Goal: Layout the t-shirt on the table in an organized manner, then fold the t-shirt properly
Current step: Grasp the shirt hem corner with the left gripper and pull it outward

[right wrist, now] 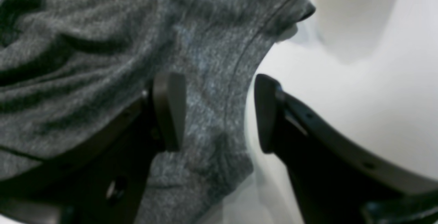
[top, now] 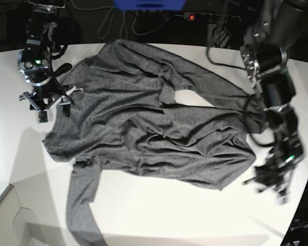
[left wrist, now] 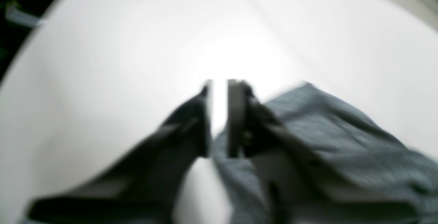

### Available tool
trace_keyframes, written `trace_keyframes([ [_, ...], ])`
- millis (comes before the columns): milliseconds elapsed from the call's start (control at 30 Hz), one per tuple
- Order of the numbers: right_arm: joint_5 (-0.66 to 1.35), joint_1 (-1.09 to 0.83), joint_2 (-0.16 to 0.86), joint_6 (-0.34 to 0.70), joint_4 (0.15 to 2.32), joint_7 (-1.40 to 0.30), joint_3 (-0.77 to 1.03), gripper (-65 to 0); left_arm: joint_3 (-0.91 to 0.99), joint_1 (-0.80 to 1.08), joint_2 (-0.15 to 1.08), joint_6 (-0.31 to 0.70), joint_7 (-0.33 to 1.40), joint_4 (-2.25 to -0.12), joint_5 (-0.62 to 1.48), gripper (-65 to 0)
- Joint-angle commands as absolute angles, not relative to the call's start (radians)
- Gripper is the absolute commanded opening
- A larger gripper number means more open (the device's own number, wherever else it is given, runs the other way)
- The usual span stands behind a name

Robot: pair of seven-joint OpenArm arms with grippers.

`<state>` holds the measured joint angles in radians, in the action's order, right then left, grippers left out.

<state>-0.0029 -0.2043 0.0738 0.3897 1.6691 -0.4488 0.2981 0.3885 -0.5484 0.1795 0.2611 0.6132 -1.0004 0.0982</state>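
The dark grey t-shirt (top: 154, 123) lies spread and wrinkled across the white table (top: 169, 220), with one long sleeve (top: 82, 205) running toward the near edge. My right gripper (top: 54, 105) is at the shirt's left edge. In its wrist view it (right wrist: 216, 80) stands open astride the hem of the t-shirt (right wrist: 102, 46), cloth under one finger and the bare table (right wrist: 359, 80) under the other. My left gripper (top: 269, 187) is blurred just off the shirt's right corner. Its wrist view shows it (left wrist: 220, 87) open by a narrow gap, holding nothing, with the t-shirt (left wrist: 342, 131) beside it.
Cables and a power strip (top: 195, 16) run along the dark far side behind the table, beside a blue object (top: 149, 4). The table's curved edge shows at the left wrist view's upper left (left wrist: 44, 22). A seam crosses the tabletop at the near left (top: 10, 205).
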Motion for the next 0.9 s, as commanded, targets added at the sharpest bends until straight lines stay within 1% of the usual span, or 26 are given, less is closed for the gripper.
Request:
trace_keyframes([
  [0, 0.004, -0.205, 0.070, 0.392, 1.693, -0.429, 0.298, -32.3, 0.331, -0.608, 0.171, 0.272, 0.567, -0.977, 0.111, -45.6],
  [100, 0.004, -0.205, 0.067, 0.392, 1.693, -0.429, 0.298, -32.3, 0.168, -0.667, 0.156, 0.271, 0.449, -0.803, 0.111, -31.9],
  [167, 0.004, -0.206, 0.067, 0.392, 1.693, -0.430, 0.300, -32.3, 0.116, -0.697, 0.147, 0.271, 0.371, -0.679, 0.111, -24.7],
  [233, 0.004, -0.209, 0.067, 0.392, 1.693, -0.430, 0.303, -32.3, 0.114, -0.734, 0.142, 0.242, 0.306, -0.565, 0.113, -19.5],
  [333, 0.004, -0.229, 0.070, 0.392, 1.704, -0.430, 0.303, -32.3, 0.113, -0.760, 0.142, 0.119, 0.222, -0.443, 0.120, -15.3],
  [400, 0.004, -0.232, 0.068, 0.392, 1.718, -0.430, 0.302, -32.3, 0.105, -0.766, 0.139, 0.073, 0.150, -0.395, 0.113, -13.8],
  [433, 0.004, -0.234, 0.068, 0.392, 1.722, -0.430, 0.302, -32.3, 0.104, -0.773, 0.137, 0.068, 0.125, -0.383, 0.111, -13.7],
  [767, 0.004, -0.245, 0.067, 0.392, 1.728, -0.430, 0.302, -32.3, 0.102, -0.782, 0.124, 0.068, 0.114, -0.286, 0.111, -13.8],
  [833, 0.004, -0.245, 0.067, 0.392, 1.728, -0.430, 0.302, -32.3, 0.102, -0.779, 0.124, 0.068, 0.114, -0.285, 0.111, -15.7],
  [867, 0.004, -0.245, 0.067, 0.392, 1.728, -0.430, 0.302, -32.3, 0.102, -0.776, 0.125, 0.068, 0.114, -0.285, 0.111, -19.5],
])
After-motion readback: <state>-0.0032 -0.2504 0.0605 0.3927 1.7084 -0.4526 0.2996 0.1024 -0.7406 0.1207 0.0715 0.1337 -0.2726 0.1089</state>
